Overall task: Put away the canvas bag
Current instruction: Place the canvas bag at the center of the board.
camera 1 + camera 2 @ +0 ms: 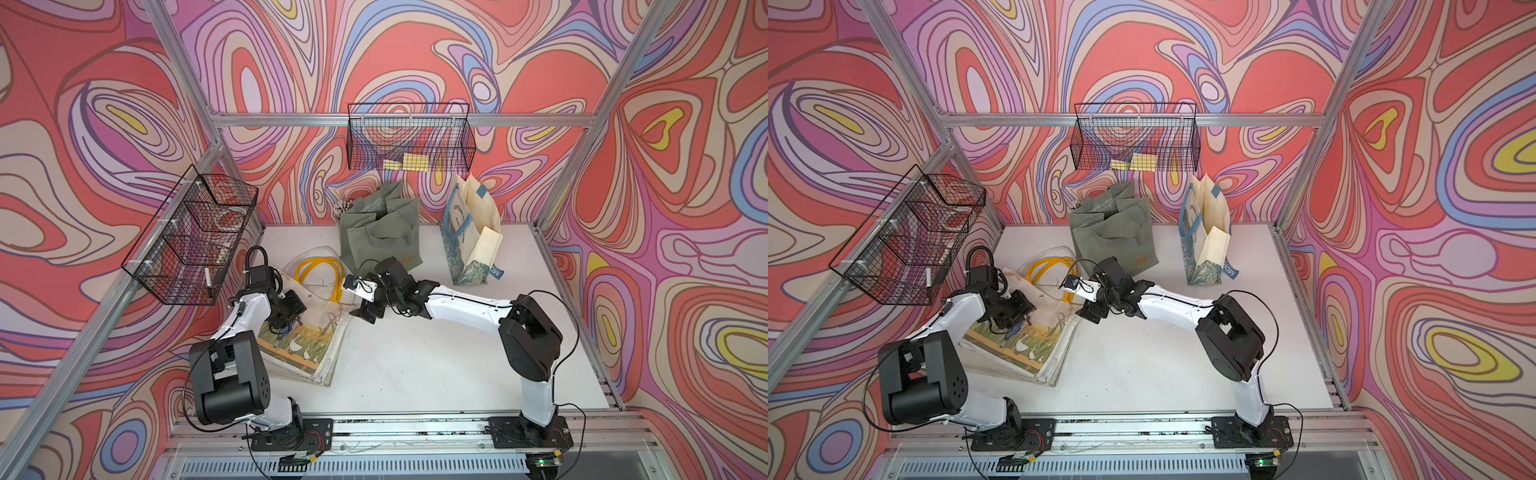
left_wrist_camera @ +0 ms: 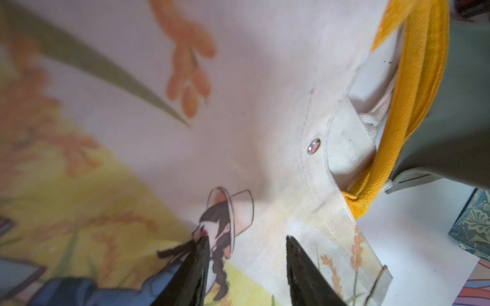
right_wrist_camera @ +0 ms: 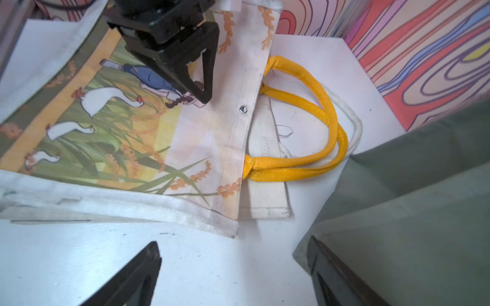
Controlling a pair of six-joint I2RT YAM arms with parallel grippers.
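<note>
Canvas bag (image 1: 299,332) lies flat on the counter (image 1: 415,365) by the left arm, unlifted, its stowing all yet to do. Left fingers (image 2: 196,270) rest half-spread on its print; right fingers (image 3: 140,275) gape over bare counter beside it. Top views hide the left gap; the left wrist view shows it

Bright, even light from above fills both top views, and the arms cast only soft shadows on the table (image 1: 415,374). The frame posts (image 1: 582,166) bow towards the edges. The left wrist view is blurred where the canvas bag (image 2: 238,119) lies closest to the lens. The tips of the right end effector (image 3: 233,241) are dark and out of focus.
</note>
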